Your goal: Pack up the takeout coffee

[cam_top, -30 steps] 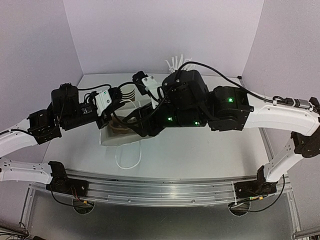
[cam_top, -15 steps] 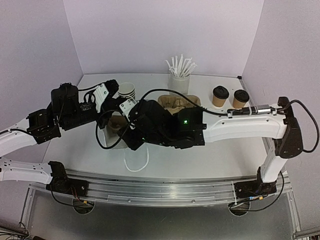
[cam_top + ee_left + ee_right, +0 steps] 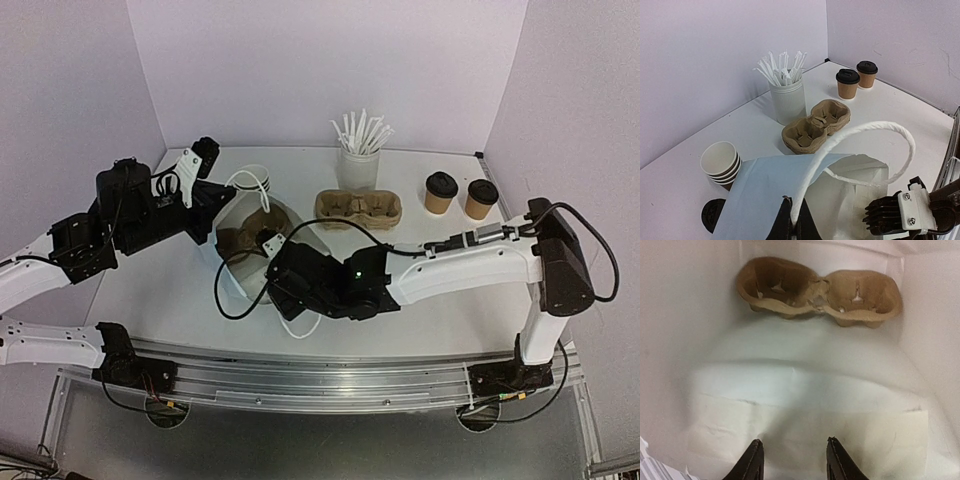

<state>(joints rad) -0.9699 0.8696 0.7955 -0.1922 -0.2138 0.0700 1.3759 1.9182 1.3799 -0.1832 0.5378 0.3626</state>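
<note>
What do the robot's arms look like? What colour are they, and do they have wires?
Both arms have white tubes joined by chunky black blocks. The right arm has a tiny green light on its black wrist and black cables looping off it. The left arm has black cables too. The left gripper and right gripper each have two black fingers.

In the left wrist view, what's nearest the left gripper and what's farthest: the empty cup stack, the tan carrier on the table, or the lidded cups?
From the left gripper:
1. empty cup stack, near left.
2. tan carrier, centre.
3. lidded cups, far right.
</note>
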